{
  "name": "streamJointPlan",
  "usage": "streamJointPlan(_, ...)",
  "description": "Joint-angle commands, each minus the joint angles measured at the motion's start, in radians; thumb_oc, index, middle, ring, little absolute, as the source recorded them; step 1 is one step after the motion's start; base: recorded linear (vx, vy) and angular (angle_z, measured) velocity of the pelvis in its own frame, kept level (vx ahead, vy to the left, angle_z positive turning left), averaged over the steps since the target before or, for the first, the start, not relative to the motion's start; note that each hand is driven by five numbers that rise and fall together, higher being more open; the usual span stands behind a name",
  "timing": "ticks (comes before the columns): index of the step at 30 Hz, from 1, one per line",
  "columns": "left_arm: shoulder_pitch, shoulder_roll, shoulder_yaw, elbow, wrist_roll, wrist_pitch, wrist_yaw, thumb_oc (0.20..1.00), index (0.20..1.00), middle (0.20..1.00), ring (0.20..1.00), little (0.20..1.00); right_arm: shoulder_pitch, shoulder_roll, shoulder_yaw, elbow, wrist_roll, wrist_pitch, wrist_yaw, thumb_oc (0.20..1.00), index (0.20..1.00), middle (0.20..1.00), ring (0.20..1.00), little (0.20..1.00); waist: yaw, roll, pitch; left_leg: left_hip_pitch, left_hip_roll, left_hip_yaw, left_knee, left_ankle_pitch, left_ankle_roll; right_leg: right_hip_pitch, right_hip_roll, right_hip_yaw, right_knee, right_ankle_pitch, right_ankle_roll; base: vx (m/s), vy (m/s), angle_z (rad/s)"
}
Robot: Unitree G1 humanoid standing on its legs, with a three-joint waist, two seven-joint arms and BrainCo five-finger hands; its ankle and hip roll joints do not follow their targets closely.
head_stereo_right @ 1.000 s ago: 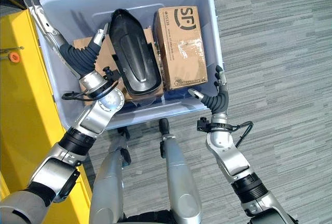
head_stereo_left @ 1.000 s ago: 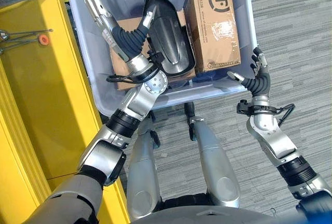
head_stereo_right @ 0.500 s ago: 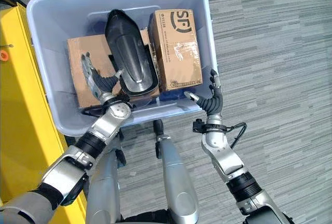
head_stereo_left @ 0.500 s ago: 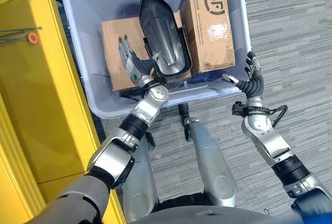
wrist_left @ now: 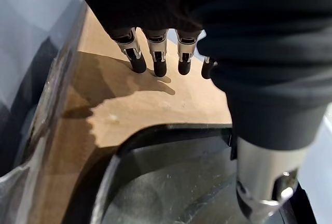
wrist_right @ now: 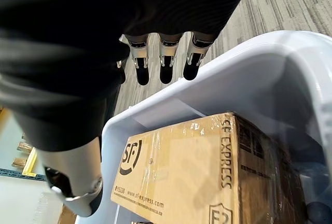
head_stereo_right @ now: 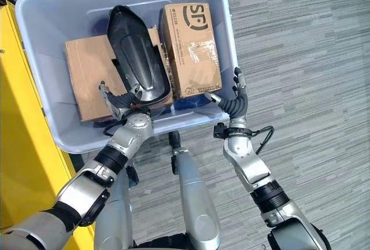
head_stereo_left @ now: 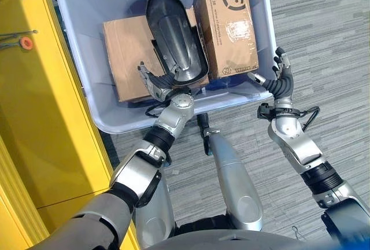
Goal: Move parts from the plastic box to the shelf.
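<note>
A pale blue plastic box (head_stereo_left: 81, 59) holds a flat cardboard box (head_stereo_left: 124, 50), a long black moulded part (head_stereo_left: 173, 36) lying partly on it, and a brown printed carton (head_stereo_left: 226, 27). My left hand (head_stereo_left: 154, 84) hovers at the near end of the black part, inside the box's near wall. Its fingers (wrist_left: 155, 60) stay straight just above the flat cardboard, and its thumb reaches over the black part (wrist_left: 171, 182). My right hand (head_stereo_left: 281, 82) is open at the box's near right corner, fingers (wrist_right: 165, 60) spread past the rim beside the brown carton (wrist_right: 187, 177).
The yellow shelf (head_stereo_left: 46, 105) stands close along the box's left side. Striped grey carpet (head_stereo_left: 324, 36) stretches to the right of the box and in front of it.
My left arm has drawn back from the box's far left corner to the near end of the black part. The right hand has stayed at the box's corner. The view has shifted.
</note>
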Motion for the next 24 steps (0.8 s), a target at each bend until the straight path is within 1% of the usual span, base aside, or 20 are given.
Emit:
streamJointPlan(1,-0.045,-0.041,0.005,0.098,-0.022,0.009,-0.023,1.000,1.000,1.000,1.000,1.000,-0.007,0.002,-0.035,-0.035,0.016,-0.006,-0.013,1.000,1.000,1.000,1.000,1.000,-0.014,-0.022,-0.028,-0.016,-0.024,-0.005,0.076,-0.119,-0.022,0.022,0.057,-0.068,-0.034,-0.016,0.006,0.02,0.027,-0.10)
streamJointPlan(2,-0.072,-0.030,0.005,0.120,-0.023,0.010,-0.013,1.000,1.000,1.000,1.000,1.000,-0.016,-0.004,-0.031,-0.034,0.017,0.003,-0.009,1.000,1.000,1.000,1.000,1.000,-0.022,-0.026,-0.028,-0.020,-0.020,0.002,0.083,-0.121,-0.024,0.017,0.056,-0.065,-0.030,-0.018,0.005,0.02,0.024,-0.09)
streamJointPlan(7,-0.115,-0.013,0.010,0.148,-0.050,0.015,-0.031,1.000,1.000,1.000,1.000,1.000,-0.029,-0.010,-0.024,-0.029,0.026,0.013,-0.013,1.000,1.000,1.000,1.000,1.000,-0.034,-0.028,-0.028,-0.032,-0.016,0.008,0.102,-0.126,-0.026,0.003,0.055,-0.060,-0.016,-0.023,0.003,0.02,0.012,-0.07)
streamJointPlan(9,-0.130,-0.016,0.008,0.163,-0.064,0.011,-0.093,1.000,1.000,1.000,1.000,1.000,-0.036,-0.013,-0.023,-0.024,0.035,0.012,-0.010,1.000,1.000,1.000,1.000,1.000,-0.040,-0.027,-0.028,-0.042,-0.012,0.009,0.114,-0.126,-0.029,-0.001,0.053,-0.058,-0.014,-0.025,-0.002,0.03,0.006,-0.08)
streamJointPlan(10,-0.135,-0.014,0.005,0.169,-0.085,0.007,-0.078,1.000,1.000,1.000,1.000,1.000,-0.038,-0.016,-0.028,-0.026,0.029,0.008,0.000,1.000,1.000,1.000,1.000,1.000,-0.043,-0.028,-0.028,-0.041,-0.014,0.012,0.117,-0.130,-0.027,-0.003,0.052,-0.059,-0.016,-0.025,-0.003,0.08,0.010,-0.03)
streamJointPlan(11,-0.127,-0.016,0.004,0.173,-0.095,-0.001,-0.074,1.000,1.000,1.000,1.000,1.000,-0.033,-0.015,-0.026,-0.026,0.028,0.010,0.001,1.000,1.000,1.000,1.000,1.000,-0.047,-0.031,-0.028,-0.021,-0.022,0.003,0.123,-0.157,-0.032,0.020,0.048,-0.056,-0.014,-0.048,0.003,0.06,-0.005,-0.01)
streamJointPlan(12,-0.130,-0.012,0.008,0.184,-0.142,-0.015,-0.085,1.000,1.000,1.000,1.000,1.000,-0.037,-0.014,-0.025,-0.030,0.031,0.016,0.001,1.000,1.000,1.000,1.000,1.000,-0.048,-0.034,-0.028,-0.021,-0.022,0.005,0.122,-0.159,-0.030,0.015,0.049,-0.058,-0.014,-0.047,0.004,0.00,0.000,0.00)
streamJointPlan(13,-0.139,-0.008,0.012,0.189,-0.170,-0.016,-0.093,1.000,1.000,1.000,1.000,1.000,-0.046,-0.015,-0.027,-0.034,0.036,0.018,-0.002,1.000,1.000,1.000,1.000,1.000,-0.044,-0.033,-0.028,-0.042,-0.016,0.014,0.116,-0.134,-0.024,-0.010,0.053,-0.062,-0.017,-0.023,-0.001,-0.06,-0.043,0.01)
streamJointPlan(14,-0.142,-0.011,0.020,0.203,-0.179,-0.013,-0.098,1.000,1.000,1.000,1.000,1.000,-0.050,-0.014,-0.022,-0.037,0.041,0.023,-0.008,1.000,1.000,1.000,1.000,1.000,-0.045,-0.036,-0.028,-0.045,-0.016,0.013,0.116,-0.134,-0.024,-0.013,0.054,-0.064,-0.016,-0.023,0.000,0.02,-0.031,0.01)
streamJointPlan(15,-0.135,-0.018,0.024,0.225,-0.160,-0.012,-0.101,1.000,1.000,1.000,1.000,1.000,-0.050,-0.009,-0.012,-0.037,0.044,0.028,-0.017,1.000,1.000,1.000,1.000,1.000,-0.050,-0.043,-0.028,-0.029,-0.023,0.003,0.126,-0.160,-0.032,0.008,0.049,-0.064,-0.010,-0.049,0.007,0.08,-0.018,0.01)
streamJointPlan(17,-0.143,-0.018,0.024,0.248,-0.146,0.000,-0.088,1.000,1.000,1.000,1.000,1.000,-0.056,-0.012,-0.007,-0.039,0.048,0.028,-0.020,1.000,1.000,1.000,1.000,1.000,-0.053,-0.046,-0.028,-0.039,-0.019,0.005,0.131,-0.158,-0.037,0.001,0.049,-0.066,-0.005,-0.053,0.005,0.05,-0.008,-0.02)
streamJointPlan(20,-0.149,-0.009,0.029,0.281,-0.182,0.003,-0.054,1.000,1.000,1.000,1.000,1.000,-0.069,-0.013,0.002,-0.041,0.044,0.046,-0.022,1.000,1.000,1.000,1.000,1.000,-0.054,-0.043,-0.028,-0.052,-0.018,0.005,0.139,-0.158,-0.039,-0.010,0.049,-0.067,0.006,-0.059,0.003,0.00,0.000,0.00)
streamJointPlan(21,-0.149,-0.010,0.032,0.296,-0.188,0.013,-0.069,1.000,1.000,1.000,1.000,1.000,-0.077,-0.011,0.008,-0.042,0.032,0.050,-0.021,1.000,1.000,1.000,1.000,1.000,-0.055,-0.042,-0.028,-0.059,-0.017,0.004,0.144,-0.157,-0.041,-0.015,0.048,-0.068,0.011,-0.061,0.002,0.00,0.000,0.00)
streamJointPlan(24,-0.157,-0.004,0.038,0.328,-0.191,0.006,-0.134,1.000,1.000,1.000,1.000,1.000,-0.091,-0.011,0.014,-0.049,0.039,0.058,-0.032,1.000,1.000,1.000,1.000,1.000,-0.055,-0.045,-0.028,-0.072,-0.012,0.006,0.153,-0.157,-0.043,-0.024,0.047,-0.072,0.016,-0.064,-0.001,0.00,0.000,0.00)
